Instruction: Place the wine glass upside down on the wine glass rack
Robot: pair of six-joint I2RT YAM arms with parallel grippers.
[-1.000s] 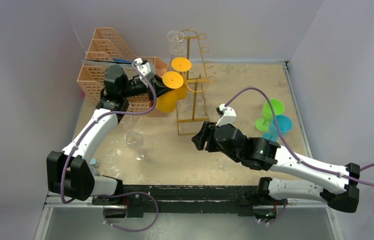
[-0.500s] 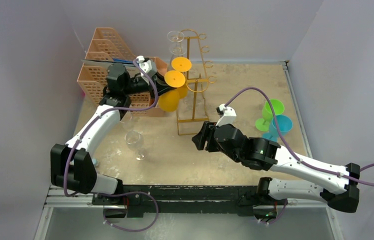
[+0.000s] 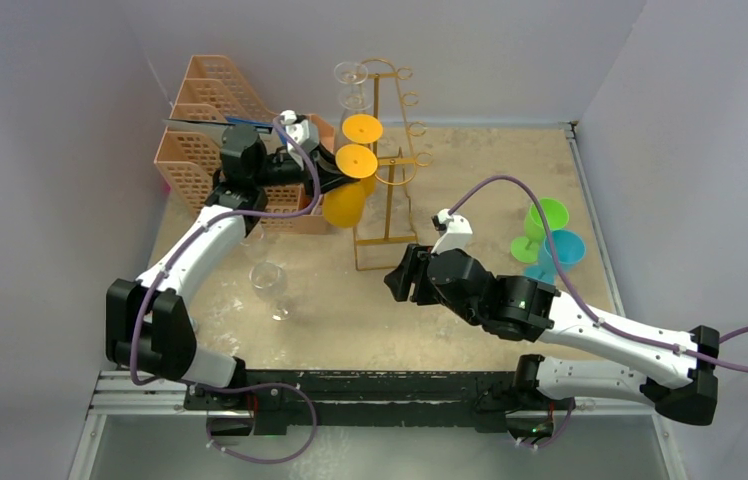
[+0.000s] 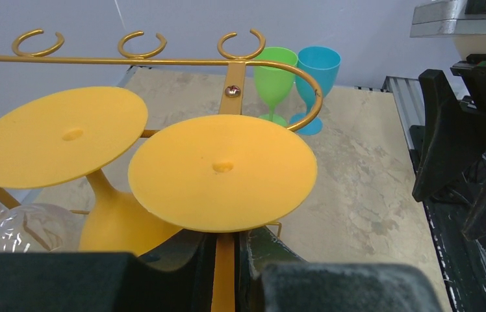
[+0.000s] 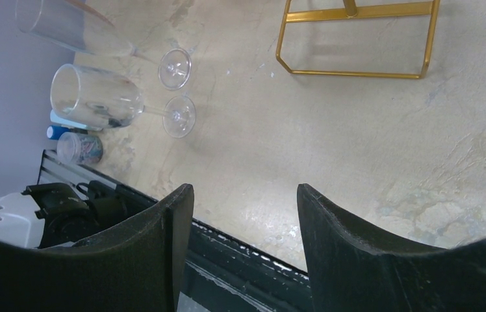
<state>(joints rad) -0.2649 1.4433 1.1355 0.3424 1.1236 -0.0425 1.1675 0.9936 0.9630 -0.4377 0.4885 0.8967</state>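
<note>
Left gripper (image 4: 227, 260) is clamped on the stem of the orange wine glass (image 3: 352, 180), holding it bowl down and foot up at the left face of the gold rack (image 3: 386, 264). The stem runs straight up and down, and from the wrist camera the round foot (image 4: 221, 172) sits just in front of the curved end of a rack arm (image 4: 162, 62), beside a second orange glass (image 4: 58, 136) already hanging there. My guess is the next move depends on that gap: the rack lies directly ahead of the fingers, so the stem has to slide sideways into a hook with the foot riding above the wire. The right gripper (image 3: 400, 275) hangs with its jaws wide and nothing in them, well above the table near the rack's base. Compared with a second ago, the left arm has carried the glass a little closer to the rack; the right arm has not moved.
</note>
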